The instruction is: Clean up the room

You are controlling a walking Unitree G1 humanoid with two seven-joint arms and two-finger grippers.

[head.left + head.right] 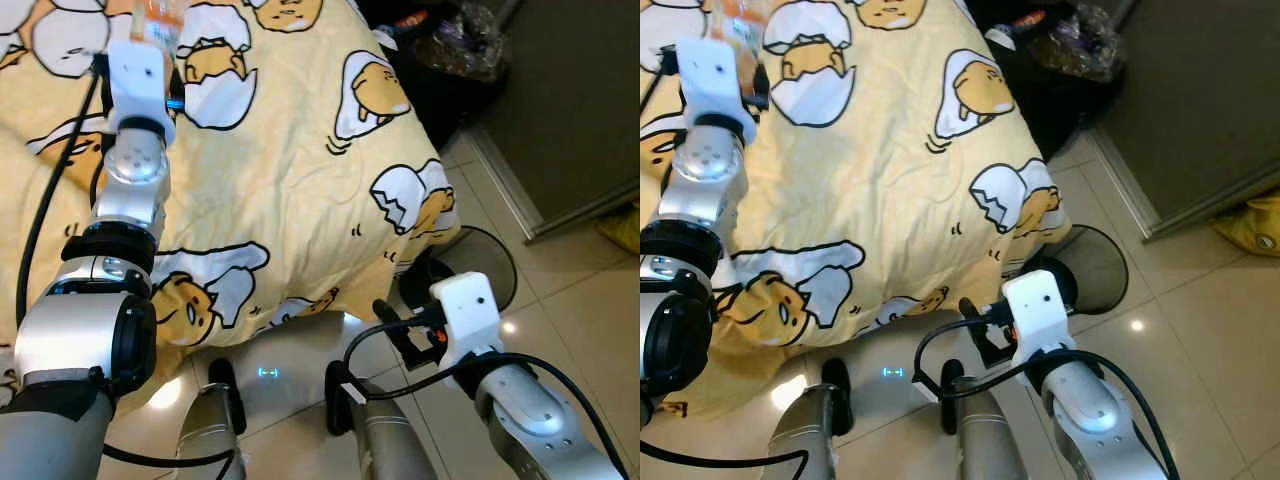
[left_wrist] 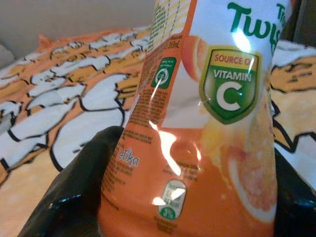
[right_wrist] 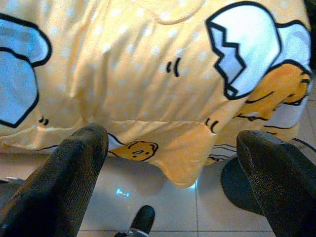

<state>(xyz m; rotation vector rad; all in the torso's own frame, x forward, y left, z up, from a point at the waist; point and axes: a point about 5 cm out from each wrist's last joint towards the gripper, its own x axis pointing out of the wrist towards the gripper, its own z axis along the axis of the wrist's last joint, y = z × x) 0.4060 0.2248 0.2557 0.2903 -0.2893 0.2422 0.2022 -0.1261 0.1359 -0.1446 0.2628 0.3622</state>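
Left gripper is clenched on an orange juice bottle, black fingers pressed to either side of its label, which reads "Source of Vitamin C". The left arm is stretched out over the bed, the bottle held above the yellow blanket with its cartoon egg print. Right gripper hangs low by the bed's corner above the tiled floor, fingers spread wide, holding nothing

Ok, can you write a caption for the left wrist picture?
Left gripper clamps an orange juice bottle above the yellow cartoon blanket.
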